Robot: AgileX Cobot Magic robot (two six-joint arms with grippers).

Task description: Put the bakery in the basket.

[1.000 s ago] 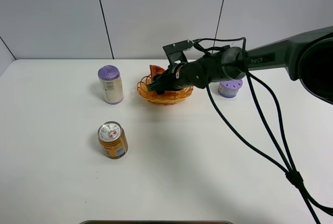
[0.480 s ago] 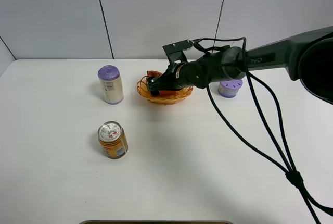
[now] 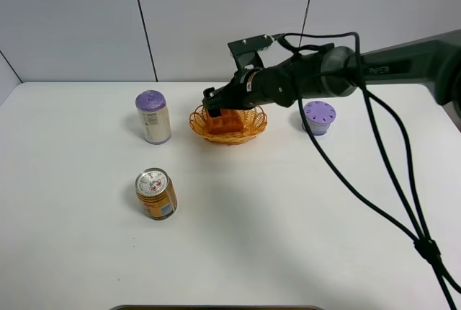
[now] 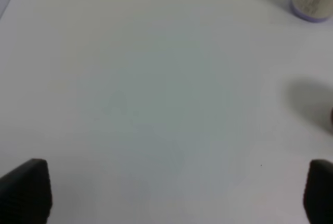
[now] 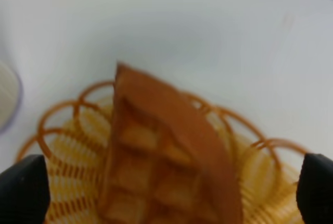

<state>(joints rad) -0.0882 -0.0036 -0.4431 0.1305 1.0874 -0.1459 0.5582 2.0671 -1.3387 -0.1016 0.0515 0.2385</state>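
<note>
The left pincer [image 4: 169,190] stands spread wide over the white surface [image 4: 156,78]. Past the purple-topped can [image 3: 153,117] and the orange can [image 3: 156,195], the basket [image 3: 253,128] holds the bakery [image 3: 226,120]; the right pincer [image 5: 169,188] hangs above it, likewise spread, gripping nothing.

A white table [image 3: 86,267] bears the basket [image 3: 229,139], a purple-topped can [image 3: 153,117], an orange can [image 3: 156,194] and a lilac cup [image 3: 318,117].

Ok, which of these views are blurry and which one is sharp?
Exterior high view is sharp and evenly lit; right wrist view is blurred, the waffle and basket soft-edged; left wrist view is slightly hazy over the white table.
</note>
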